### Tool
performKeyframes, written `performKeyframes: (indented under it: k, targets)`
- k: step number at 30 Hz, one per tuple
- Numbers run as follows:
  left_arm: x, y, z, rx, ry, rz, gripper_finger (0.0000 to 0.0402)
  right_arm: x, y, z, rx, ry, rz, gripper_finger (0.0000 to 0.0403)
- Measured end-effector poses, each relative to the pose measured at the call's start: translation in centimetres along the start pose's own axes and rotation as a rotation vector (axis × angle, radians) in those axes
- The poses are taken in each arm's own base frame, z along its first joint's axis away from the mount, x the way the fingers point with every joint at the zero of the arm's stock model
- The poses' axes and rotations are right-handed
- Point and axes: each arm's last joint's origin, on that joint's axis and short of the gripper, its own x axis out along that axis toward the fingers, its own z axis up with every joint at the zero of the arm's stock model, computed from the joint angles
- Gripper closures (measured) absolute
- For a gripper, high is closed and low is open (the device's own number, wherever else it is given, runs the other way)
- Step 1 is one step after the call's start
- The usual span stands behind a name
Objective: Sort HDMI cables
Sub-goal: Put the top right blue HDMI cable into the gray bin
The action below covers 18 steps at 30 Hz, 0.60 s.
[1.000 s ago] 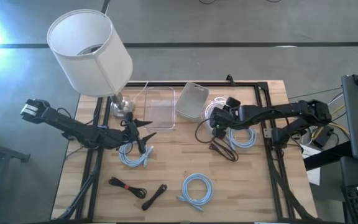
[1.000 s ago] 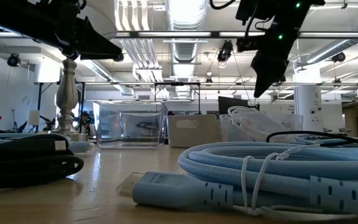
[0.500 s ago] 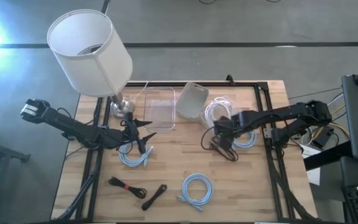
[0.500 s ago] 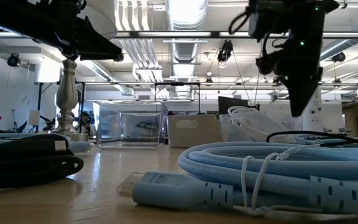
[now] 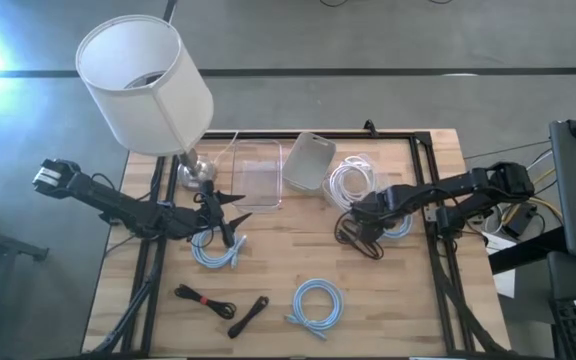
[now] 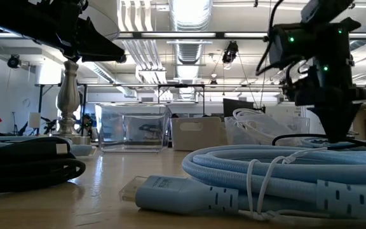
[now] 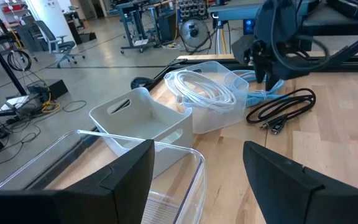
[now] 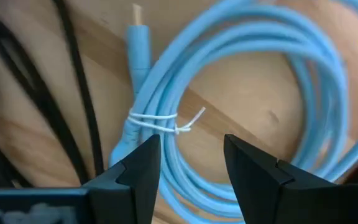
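My right gripper (image 5: 370,218) is open and points down over a light blue coil (image 5: 393,222). In its wrist view the two fingers stand on either side of the coil's white-tied section (image 8: 166,124), and I cannot see them touch it. A loose black cable (image 5: 358,238) lies beside the coil. A white coil (image 5: 351,178) lies in a clear tub. My left gripper (image 5: 240,208) is open and empty, above another light blue coil (image 5: 216,248). A third light blue coil (image 5: 317,303) and two black tied bundles (image 5: 204,298) (image 5: 250,314) lie near the front edge.
A clear tub (image 5: 255,172) and a white tub (image 5: 310,160) stand at the back middle. A white-shaded lamp (image 5: 144,85) stands at the back left, its base (image 5: 194,172) next to my left arm. There is bare wood between the coils in the table's middle.
My right gripper has gone from over the tub with the white coil toward the table's near edge and down, and now sits low over the light blue coil and black cable. My left arm has kept still.
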Motion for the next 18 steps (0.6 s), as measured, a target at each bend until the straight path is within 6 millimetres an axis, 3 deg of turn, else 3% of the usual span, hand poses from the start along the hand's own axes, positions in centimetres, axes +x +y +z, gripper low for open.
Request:
performKeyframes:
  k: [6,13,18]
  targets:
    - [0.0,0.0,0.0,0.000,0.000,0.000,0.0152,0.9,-0.1,-0.3,-0.020,0.006,0.031,0.0232]
    - [0.0,0.0,0.0,-0.001,-0.001,0.001,0.0152,-1.2,0.0,0.0,-0.041,-0.011,0.066,0.0244]
    - [0.0,0.0,0.0,-0.008,-0.001,0.001,0.0152,-1.3,0.5,0.3,-0.025,-0.046,0.137,0.0245]
